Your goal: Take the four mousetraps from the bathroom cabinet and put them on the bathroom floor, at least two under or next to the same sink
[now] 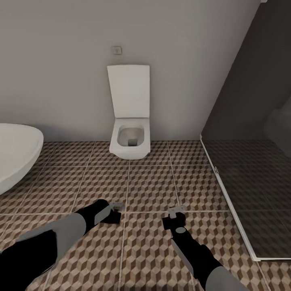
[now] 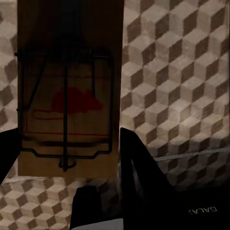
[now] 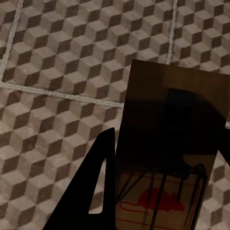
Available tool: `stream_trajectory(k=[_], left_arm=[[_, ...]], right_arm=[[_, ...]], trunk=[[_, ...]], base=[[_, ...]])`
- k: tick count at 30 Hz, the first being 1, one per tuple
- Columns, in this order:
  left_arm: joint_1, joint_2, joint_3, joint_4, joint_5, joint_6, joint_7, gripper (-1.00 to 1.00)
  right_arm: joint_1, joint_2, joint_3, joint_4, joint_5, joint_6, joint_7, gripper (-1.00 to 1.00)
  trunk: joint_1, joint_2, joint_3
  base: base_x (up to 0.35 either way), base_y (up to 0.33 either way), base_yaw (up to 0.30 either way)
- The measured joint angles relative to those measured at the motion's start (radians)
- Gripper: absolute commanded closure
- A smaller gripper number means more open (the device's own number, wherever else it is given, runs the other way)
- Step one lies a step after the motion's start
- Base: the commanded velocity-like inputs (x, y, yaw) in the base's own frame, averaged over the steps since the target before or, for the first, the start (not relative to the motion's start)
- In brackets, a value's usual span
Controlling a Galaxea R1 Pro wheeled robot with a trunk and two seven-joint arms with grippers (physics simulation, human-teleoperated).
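The head view looks down on a bathroom floor (image 1: pixel 153 186) of large square tiles printed with a brown, beige and white cube pattern and pale grout lines. At the centre of the frame a white wall-hung toilet (image 1: pixel 130 139) with its lid raised stands against a plain grey wall (image 1: pixel 60 60), a small square plate (image 1: pixel 117 50) above it. The rounded rim of a white oval sink (image 1: pixel 16 149) enters at the left edge, and a dark glass shower screen (image 1: pixel 250 133) on a white floor rail fills the right side.

Both black-and-grey arms reach in from the lower edge. The left gripper (image 1: pixel 117 207) sits lower centre-left, the right gripper (image 1: pixel 178 210) lower centre-right, well apart from each other and both above the tiles.

In the left wrist view, a flat rectangular brown wooden mousetrap (image 2: pixel 69 91) with dark wire and a red mouse print fills the upper left of the frame, with the black fingers (image 2: pixel 139 177) on either side of its lower end, clamped on the board. In the right wrist view a second brown wooden mousetrap (image 3: pixel 167 163), shadowed, with the same red print low in the frame, sits at lower right between the black fingers (image 3: pixel 98 182), which grip its sides. Cube-pattern tiles lie behind both boards.
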Motion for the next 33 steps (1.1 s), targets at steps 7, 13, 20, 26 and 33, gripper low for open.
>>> stream_trajectory(k=[7,13,20,26,33], left_arm=[[-0.023,0.001,0.002,-0.005,-0.002,-0.001,0.119,1.0],[-0.025,0.002,0.002,-0.006,-0.001,-0.006,0.173,1.0],[-0.031,0.005,0.003,-0.006,-0.001,-0.043,0.181,1.0],[-0.031,0.006,0.004,-0.004,0.0,-0.089,0.179,1.0],[-0.053,0.029,0.005,-0.001,-0.003,-0.094,0.179,1.0]], right_arm=[[-0.053,0.004,-0.001,-0.005,0.007,0.063,0.002,1.0],[-0.138,0.007,-0.001,-0.007,0.004,0.177,0.009,1.0],[-0.241,0.017,-0.001,0.015,0.002,0.215,0.012,1.0],[-0.33,0.03,-0.003,0.145,-0.001,0.24,0.039,1.0],[-0.422,0.048,-0.005,0.271,-0.003,0.225,0.103,1.0]], trunk=[[0.0,0.0,0.0],[0.0,0.0,0.0],[0.0,0.0,0.0],[0.0,0.0,0.0],[0.0,0.0,0.0]], base=[[0.0,0.0,0.0],[0.0,0.0,0.0],[0.0,0.0,0.0],[0.0,0.0,0.0],[0.0,0.0,0.0]])
